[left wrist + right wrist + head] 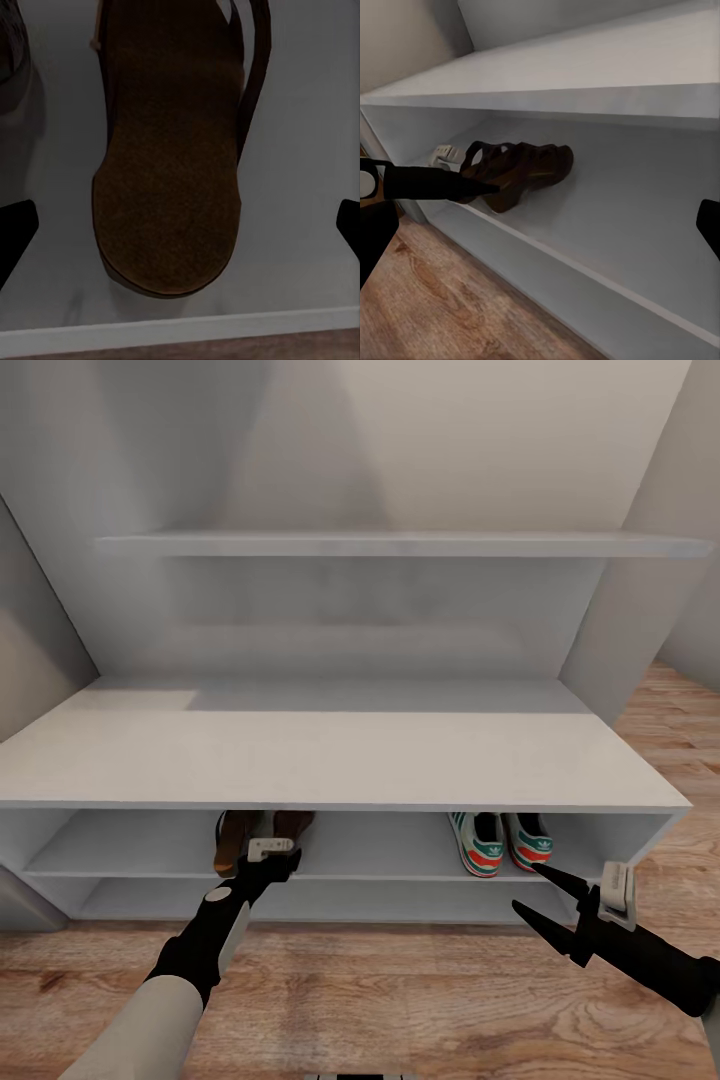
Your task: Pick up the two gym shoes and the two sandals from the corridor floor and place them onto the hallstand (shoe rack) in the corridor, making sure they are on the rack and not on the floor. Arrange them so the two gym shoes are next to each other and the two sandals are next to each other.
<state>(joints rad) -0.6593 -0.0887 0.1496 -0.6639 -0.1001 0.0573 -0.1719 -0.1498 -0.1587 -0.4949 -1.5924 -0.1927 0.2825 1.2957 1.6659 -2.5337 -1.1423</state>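
— Sandals, where are they?
— Side by side on the rack's upper shelf, toward its left end. Sneakers sit together on that shelf near the right end.
— Left gripper?
— At the shelf's front edge, over a sandal's heel, fingers spread on both sides of it, not touching.
— Right gripper?
— Open, off the shelf's right front corner, above the floor.
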